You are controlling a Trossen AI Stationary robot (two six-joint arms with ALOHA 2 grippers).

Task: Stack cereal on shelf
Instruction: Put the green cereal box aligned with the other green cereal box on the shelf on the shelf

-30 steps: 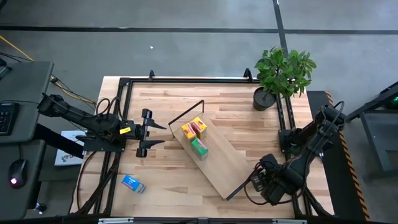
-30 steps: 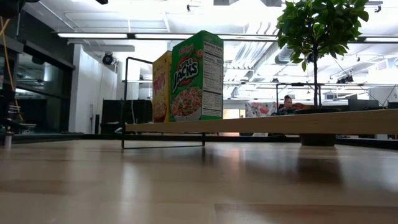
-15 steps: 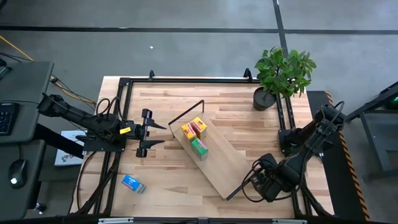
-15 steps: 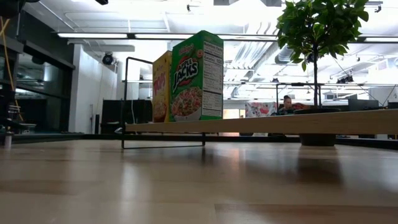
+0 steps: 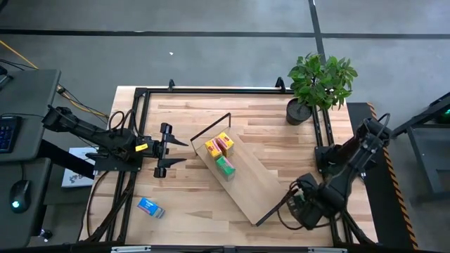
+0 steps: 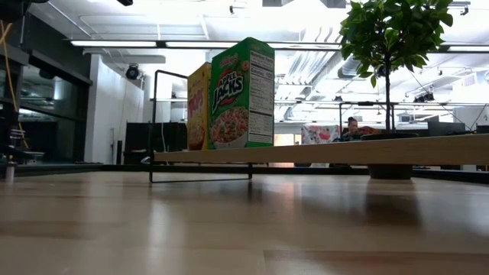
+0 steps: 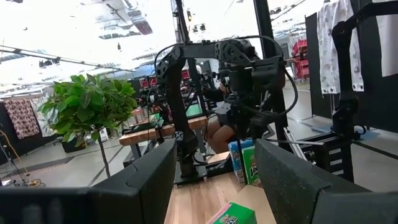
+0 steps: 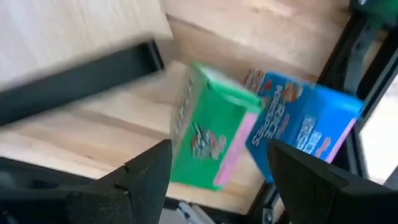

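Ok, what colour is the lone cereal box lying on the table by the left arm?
Blue, seen best in the high view: the cereal box.

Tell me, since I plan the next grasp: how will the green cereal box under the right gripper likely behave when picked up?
The green box is thin cardboard, so it is probably light and may dent under a hard squeeze. It lies close beside a blue box, so the open right gripper could nudge that one. Its smooth printed faces might slip.
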